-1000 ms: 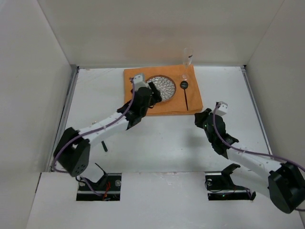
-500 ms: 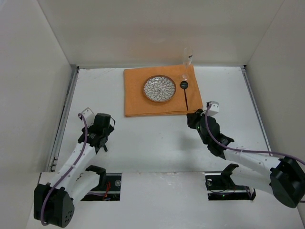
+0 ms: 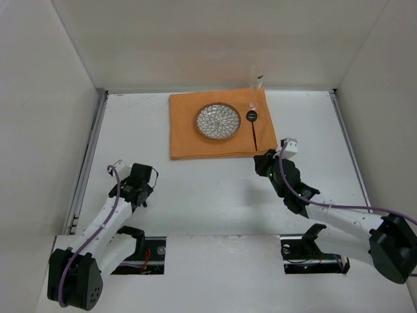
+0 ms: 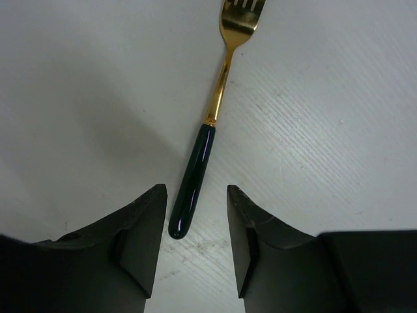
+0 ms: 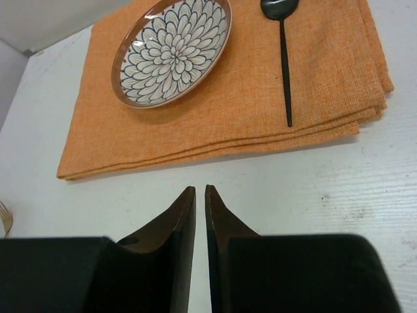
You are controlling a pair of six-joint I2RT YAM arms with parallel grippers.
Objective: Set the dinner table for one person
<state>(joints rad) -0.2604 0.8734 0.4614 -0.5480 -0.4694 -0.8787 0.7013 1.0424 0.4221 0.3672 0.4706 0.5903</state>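
Plain white panels [image 3: 195, 39] rise at the back and both sides, evenly and softly lit.

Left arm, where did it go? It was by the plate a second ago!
It swung back from over the plate to the near-left side of the table; its open left end effector sits around the fork handle's end, not gripping. The right end effector, shut, crept slightly toward the orange mat. Plate, spoon, glass and mat stayed put.

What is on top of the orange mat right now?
A patterned plate, a black spoon to its right, and a clear glass at the far right corner. Only the part of the orange mat beneath the plate is hidden.
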